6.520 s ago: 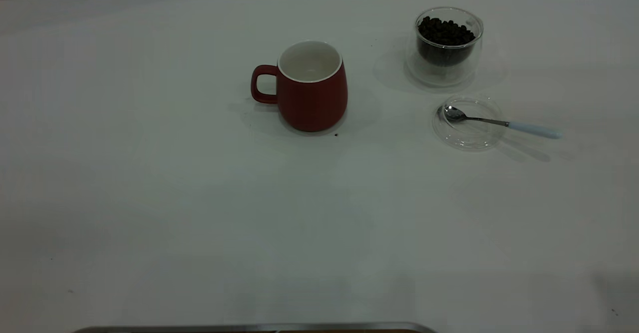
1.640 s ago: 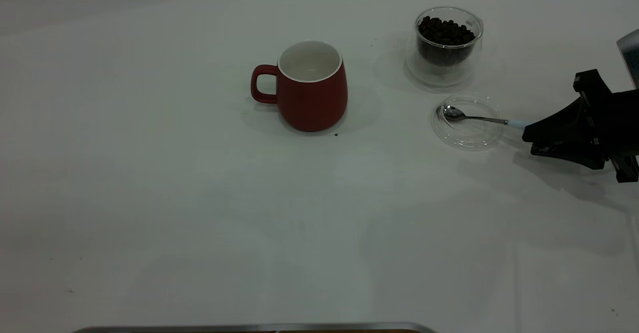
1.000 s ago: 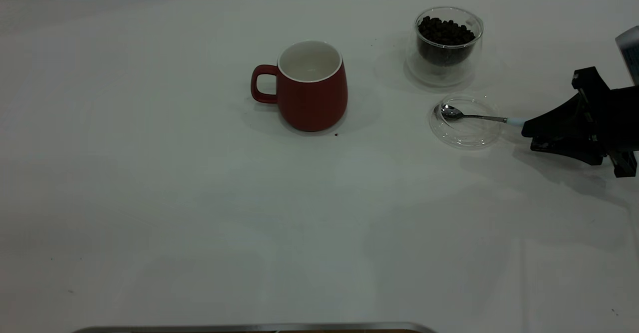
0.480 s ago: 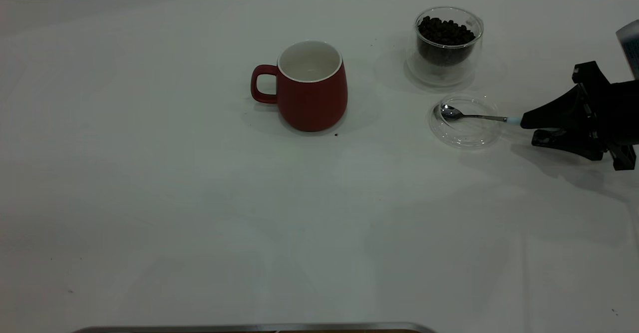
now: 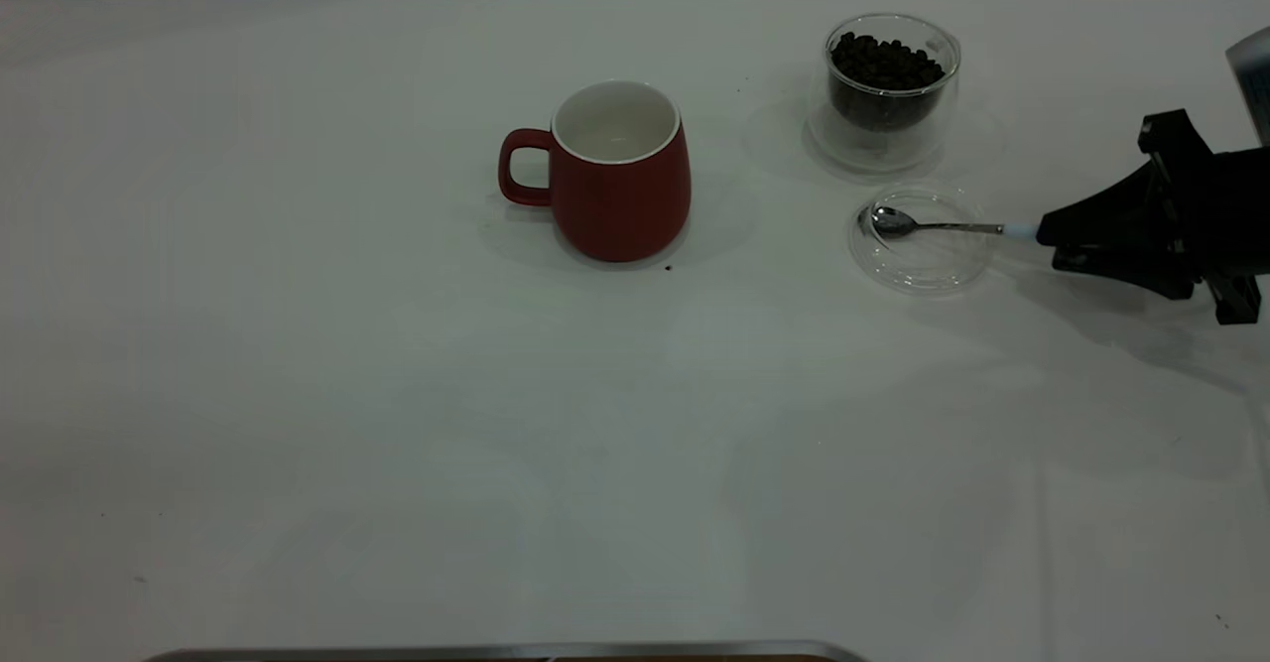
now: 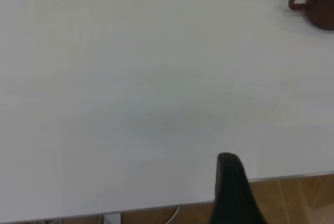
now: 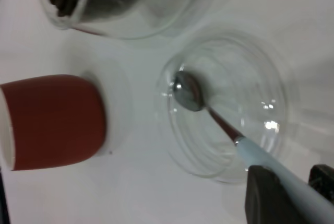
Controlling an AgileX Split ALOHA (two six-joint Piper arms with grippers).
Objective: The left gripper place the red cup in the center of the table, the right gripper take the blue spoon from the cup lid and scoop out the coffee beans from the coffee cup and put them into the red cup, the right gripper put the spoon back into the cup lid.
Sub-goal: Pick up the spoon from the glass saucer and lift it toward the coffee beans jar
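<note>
Gripping the blue spoon (image 5: 938,227) handle, right end effector (image 5: 1050,241) near the table (image 5: 397,394) edge.

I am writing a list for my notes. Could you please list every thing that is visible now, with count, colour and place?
Table: one, white, under everything.
Red cup: one, dark red with white inside, near the table's centre, upright, handle toward the left arm's side.
Coffee cup: one, clear glass, far right part of the table.
Coffee beans: one heap, dark brown, inside the coffee cup.
Cup lid: one, clear, in front of the coffee cup.
Spoon: one, metal bowl over the lid, pale blue handle in the right gripper.
Stray speck: one, dark, beside the red cup's base.
Left gripper: black, over the table's edge, far from the red cup.
Right gripper: black, closed on the spoon handle, right of the lid.
</note>
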